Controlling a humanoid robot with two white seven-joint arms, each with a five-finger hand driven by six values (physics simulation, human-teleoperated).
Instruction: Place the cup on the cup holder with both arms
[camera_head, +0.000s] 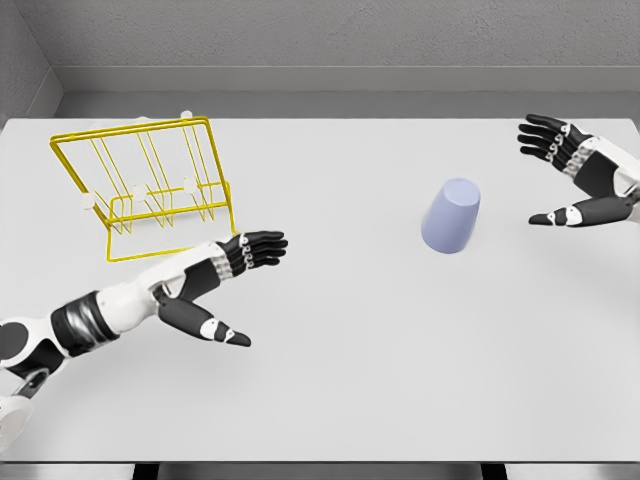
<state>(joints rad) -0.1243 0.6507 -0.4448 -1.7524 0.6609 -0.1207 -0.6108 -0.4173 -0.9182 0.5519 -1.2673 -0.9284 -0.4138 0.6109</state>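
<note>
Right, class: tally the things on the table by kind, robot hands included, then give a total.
Cup: 1, pale blue, upside down
Cup holder: 1, yellow wire
Robot hands: 2, left hand and right hand, both open
Total: 4

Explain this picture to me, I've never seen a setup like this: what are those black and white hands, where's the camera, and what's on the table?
This is a computer-simulated scene, seen from a camera on a humanoid robot's head, looking down at a white table. The two arms are the robot's own. The left robot hand reaches in from the lower left, fingers spread, holding nothing. The right robot hand comes in from the right edge, also open and empty. On the table stands a pale blue cup, upside down, with its wider rim on the surface, closer to the right hand. At the far left sits a yellow wire rack with white-tipped pegs; that is the cup holder. Nothing is held yet, and the cup stands apart from both hands.
</note>
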